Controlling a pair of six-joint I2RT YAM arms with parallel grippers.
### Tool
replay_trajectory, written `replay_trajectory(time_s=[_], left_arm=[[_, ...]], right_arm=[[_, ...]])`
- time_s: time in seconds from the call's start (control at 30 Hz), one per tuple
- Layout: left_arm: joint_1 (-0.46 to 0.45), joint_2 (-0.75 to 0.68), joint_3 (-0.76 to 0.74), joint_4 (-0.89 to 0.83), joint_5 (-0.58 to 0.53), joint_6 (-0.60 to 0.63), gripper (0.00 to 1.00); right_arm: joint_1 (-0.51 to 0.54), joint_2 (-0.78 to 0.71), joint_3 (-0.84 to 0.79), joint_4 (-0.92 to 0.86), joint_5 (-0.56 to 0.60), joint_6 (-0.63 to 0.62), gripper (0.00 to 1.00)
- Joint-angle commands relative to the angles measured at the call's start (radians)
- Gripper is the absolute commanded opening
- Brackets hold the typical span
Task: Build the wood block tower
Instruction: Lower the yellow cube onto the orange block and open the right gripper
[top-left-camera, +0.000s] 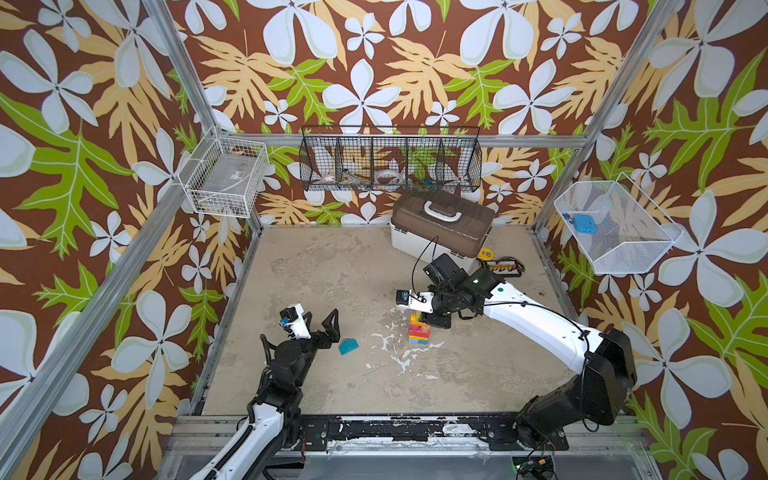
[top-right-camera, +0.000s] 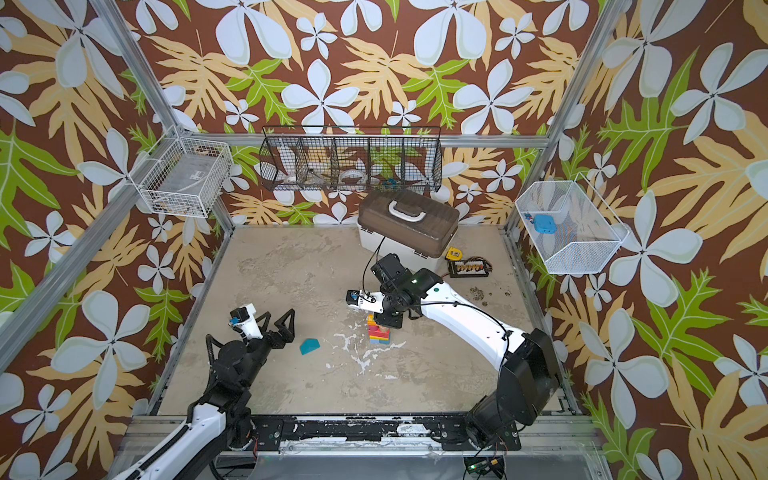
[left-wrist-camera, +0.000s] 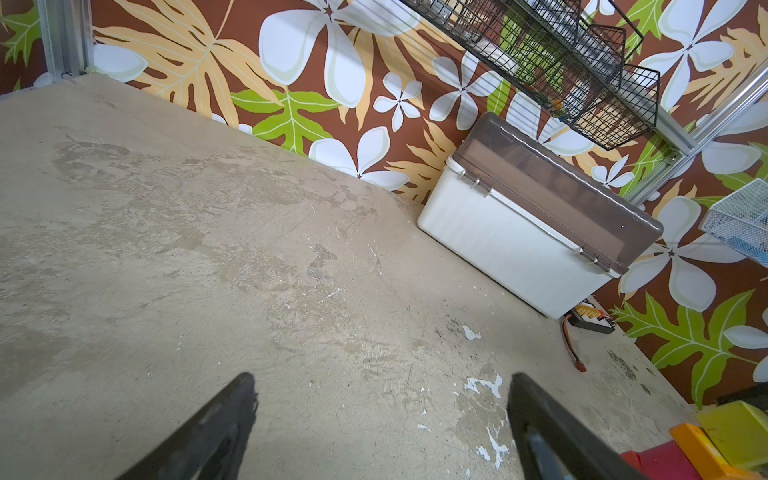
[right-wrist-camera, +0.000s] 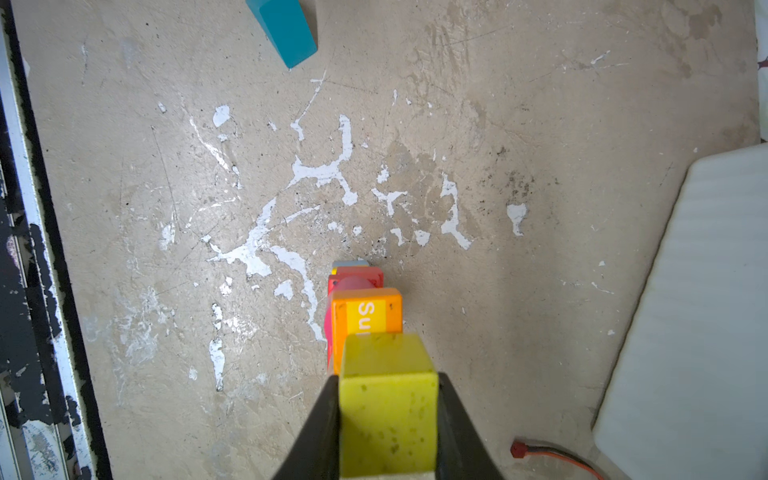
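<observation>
The tower (top-left-camera: 419, 332) stands near the middle of the table (top-left-camera: 316, 266). It is a narrow column, blue at the bottom with red above and then an orange block (right-wrist-camera: 368, 316). At its top is a yellow block (right-wrist-camera: 388, 415). My right end effector (right-wrist-camera: 388, 384) is clamped on that block, one finger pressed flat against each side. Whether the yellow block rests on the orange one or hangs just above it, I cannot tell. A teal roof block (top-left-camera: 348, 346) lies on the table to the left of the tower, apart from it. It is just beside my left end effector (top-left-camera: 320, 322), which hangs over the table with its fingers spread wide and nothing between them. At the back of the table, a white case (top-left-camera: 409, 245) with a brown lid stands near the wall.
</observation>
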Motion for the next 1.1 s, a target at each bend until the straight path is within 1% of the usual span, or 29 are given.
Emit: replay_trajectory(time_s=[0.0,0.37,0.57,0.8,0.97,1.07], left_arm=[[0.001,0.0,-0.01,0.034,-0.009,-0.002,0.95],[0.001,0.0,-0.01,0.035,-0.009,-0.002,0.95],[0.0,0.001,-0.009,0.034,-0.01,-0.002,0.95],[-0.001,0.002,-0.01,0.036,-0.01,-0.002,0.95],[0.0,0.003,-0.009,0.036,-0.009,-0.002,0.95],[0.001,0.002,-0.009,0.037,-0.009,-0.002,0.95]], right_arm=[[-0.001,-0.006,-0.006,-0.012,0.014,0.004,0.3],[-0.001,-0.02,-0.019,-0.003,0.02,0.004,0.31],[-0.001,-0.011,-0.015,-0.003,0.003,0.007,0.33],[-0.001,-0.023,-0.01,-0.002,-0.018,0.004,0.37],[-0.001,-0.029,-0.021,0.01,-0.013,0.004,0.4],[-0.001,-0.026,-0.021,0.01,-0.009,0.006,0.41]])
